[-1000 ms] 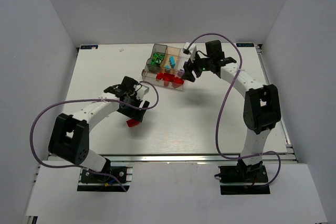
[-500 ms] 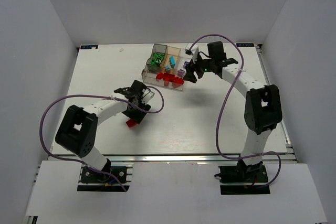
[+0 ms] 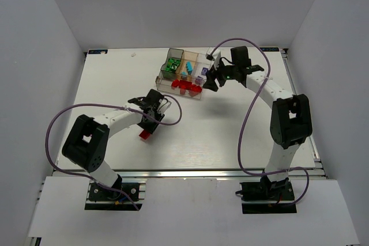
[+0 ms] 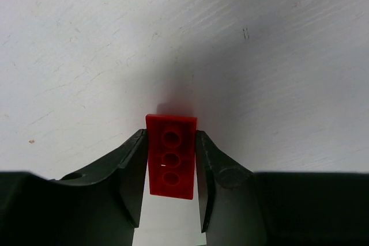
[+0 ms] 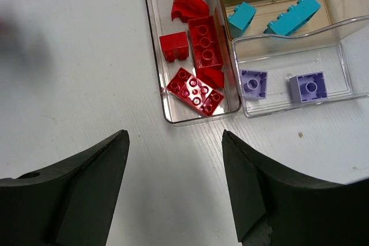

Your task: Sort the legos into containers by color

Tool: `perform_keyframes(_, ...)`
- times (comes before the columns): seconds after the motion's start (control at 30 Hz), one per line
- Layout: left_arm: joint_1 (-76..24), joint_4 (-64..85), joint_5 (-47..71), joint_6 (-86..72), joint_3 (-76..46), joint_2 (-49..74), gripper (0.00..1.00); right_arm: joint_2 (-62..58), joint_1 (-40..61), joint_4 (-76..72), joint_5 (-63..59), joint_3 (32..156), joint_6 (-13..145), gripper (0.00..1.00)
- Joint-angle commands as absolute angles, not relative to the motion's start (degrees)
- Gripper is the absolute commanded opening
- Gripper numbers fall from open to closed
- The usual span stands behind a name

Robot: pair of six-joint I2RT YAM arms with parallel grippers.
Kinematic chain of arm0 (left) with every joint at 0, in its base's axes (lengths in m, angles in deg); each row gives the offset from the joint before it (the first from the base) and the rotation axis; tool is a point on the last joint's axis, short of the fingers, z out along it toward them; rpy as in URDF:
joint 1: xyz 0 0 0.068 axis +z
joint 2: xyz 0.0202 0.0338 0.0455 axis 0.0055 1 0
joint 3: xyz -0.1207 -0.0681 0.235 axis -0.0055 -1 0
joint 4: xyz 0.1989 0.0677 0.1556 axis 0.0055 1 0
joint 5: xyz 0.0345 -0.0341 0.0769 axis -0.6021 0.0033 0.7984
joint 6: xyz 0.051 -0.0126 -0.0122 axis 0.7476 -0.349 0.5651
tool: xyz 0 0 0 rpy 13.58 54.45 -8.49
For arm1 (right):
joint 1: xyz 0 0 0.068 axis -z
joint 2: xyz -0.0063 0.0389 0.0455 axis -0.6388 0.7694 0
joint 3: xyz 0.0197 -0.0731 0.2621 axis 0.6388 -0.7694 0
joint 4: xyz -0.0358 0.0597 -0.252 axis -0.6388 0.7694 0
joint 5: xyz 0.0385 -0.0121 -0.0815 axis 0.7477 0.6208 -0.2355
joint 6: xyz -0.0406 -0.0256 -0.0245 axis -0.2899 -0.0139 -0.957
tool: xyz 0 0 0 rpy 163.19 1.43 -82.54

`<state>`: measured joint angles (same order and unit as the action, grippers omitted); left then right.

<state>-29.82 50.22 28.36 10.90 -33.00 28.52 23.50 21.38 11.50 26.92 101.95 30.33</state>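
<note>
Left gripper (image 4: 171,140) was clamped on 1 red brick (image 4: 170,162), pads on its 2 long sides, at the table (image 4: 259,56), well apart from the tray (image 5: 199,120). The brick looked light, rigid and slick, so a side pinch suited it. Possibly not lifted yet. Right gripper (image 5: 174,142) hung open by the tray.

Left arm (image 3: 112,120) & right arm (image 3: 266,89): white links, blk joints (purple cables (image 3: 233,40) loop off each).

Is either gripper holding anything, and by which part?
The left gripper pinches the red brick by its two long sides; the right gripper is open and holds nothing.
</note>
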Motion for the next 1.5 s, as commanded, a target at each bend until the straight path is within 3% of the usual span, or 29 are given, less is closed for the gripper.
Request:
perform_keyframes(0.0,-30.01,49.79,28.0,9.71,-32.7,29.67,0.36,20.14,21.86,9.58,28.45,101.09,31.04,0.71)
perform_keyframes(0.13,-30.01,51.63,29.14,7.52,-28.24,29.68,0.22,19.53,22.12,9.41,28.45,100.65,31.04,0.71)
perform_keyframes(0.3,-29.4,50.94,25.21,3.93,-18.84,26.43,0.12,19.09,22.39,9.23,28.53,100.47,31.22,0.72)
perform_keyframes(0.53,-28.78,42.24,17.54,1.28,-10.03,27.82,0.09,18.12,22.74,8.35,28.62,99.24,32.01,0.71)
perform_keyframes(0.8,-26.85,39.16,19.03,-3.2,13.58,48.99,0.09,15.14,23.44,7.74,27.66,95.82,31.84,0.72)
perform_keyframes(1.07,-25.18,36.09,18.77,-6.46,22.23,58.5,0.11,12.49,24.85,6.42,27.04,92.21,31.75,0.72)
perform_keyframes(1.1,-25.18,35.91,18.6,-6.9,22.41,58.94,0.13,12.41,25.2,6.33,27.21,91.95,31.75,0.72)
perform_keyframes(1.13,-25.18,35.73,18.68,-7.07,22.67,59.72,0.26,12.4,25.29,6.16,27.3,91.95,31.83,0.72)
perform_keyframes(1.2,-25.18,35.38,18.16,-7.69,22.93,60.52,0.38,12.49,25.56,6.24,27.57,91.95,31.84,0.72)
perform_keyframes(1.23,-25.18,35.73,17.89,-7.95,23.63,61.22,0.56,12.67,25.81,6.33,27.83,92.03,31.84,0.72)
perform_keyframes(1.33,-25.18,35.82,17.37,-8.22,24.17,60.71,0.7,12.76,25.82,6.86,28.18,92.56,31.49,0.72)
perform_keyframes(1.37,-25.18,35.56,17.28,-8.31,23.82,60.18,0.82,12.76,25.9,7.2,28.18,92.56,31.31,0.72)
perform_keyframes(1.43,-25.18,35.2,17.1,-8.57,23.64,58.69,0.86,12.41,25.9,7.47,28.53,92.74,31.13,0.76)
perform_keyframes(1.47,-25.18,34.94,16.93,-8.74,22.86,56.85,0.93,12.32,25.91,7.82,28.71,92.65,31.13,0.77)
